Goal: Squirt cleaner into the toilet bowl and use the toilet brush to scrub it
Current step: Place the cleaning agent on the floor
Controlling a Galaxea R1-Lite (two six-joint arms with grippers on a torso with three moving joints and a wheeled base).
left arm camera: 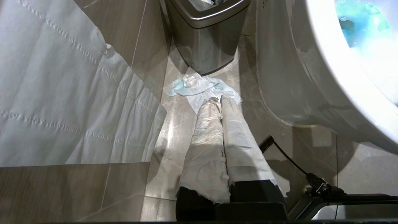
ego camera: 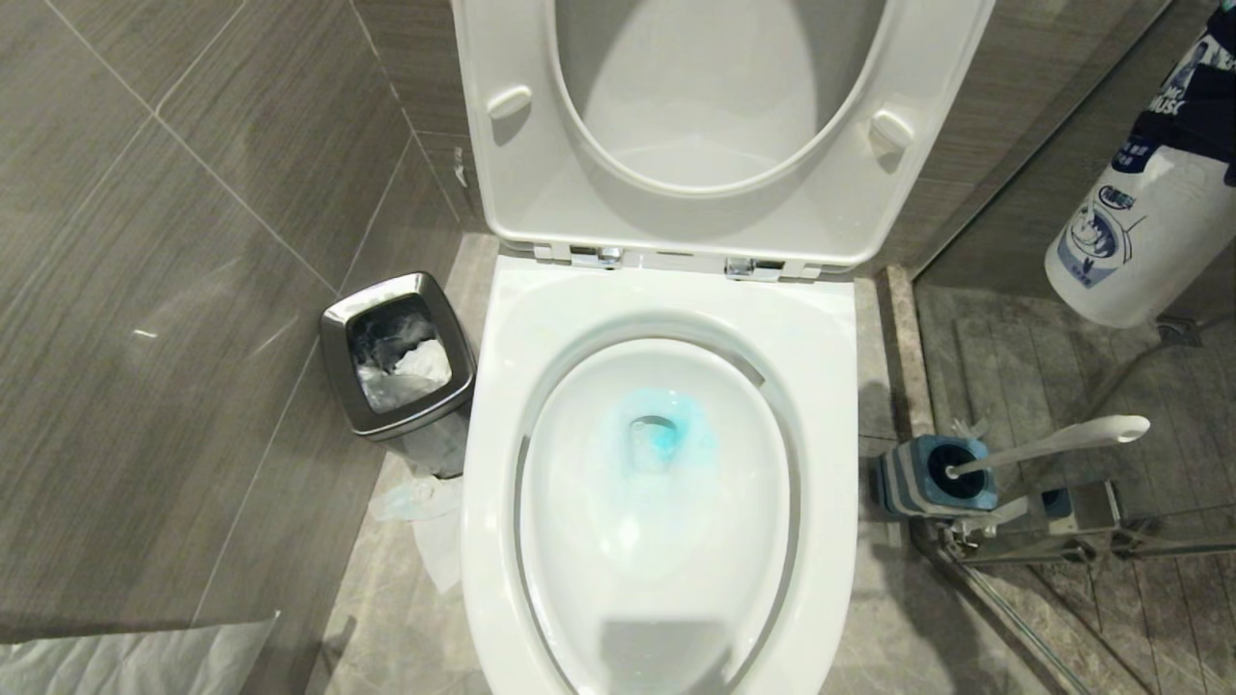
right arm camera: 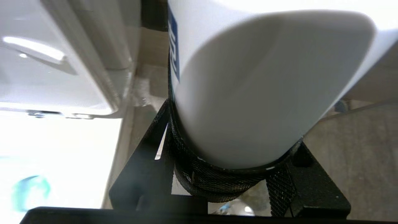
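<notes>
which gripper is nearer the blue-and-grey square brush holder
Right. The right gripper, holding the white cleaner bottle, is on the holder's side of the white ceramic toilet. The left gripper hangs low across the bowl, near the steel bin.

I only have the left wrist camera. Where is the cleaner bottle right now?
Observer: The right pincer holds the bottle in the air, to the right of the toilet.
Operator: Is the brush out?
Observer: No, the brush sits in its holder on the floor to the right of the toilet.
Operator: Seat up?
Observer: Yes, the seat and lid both stand raised.
</notes>
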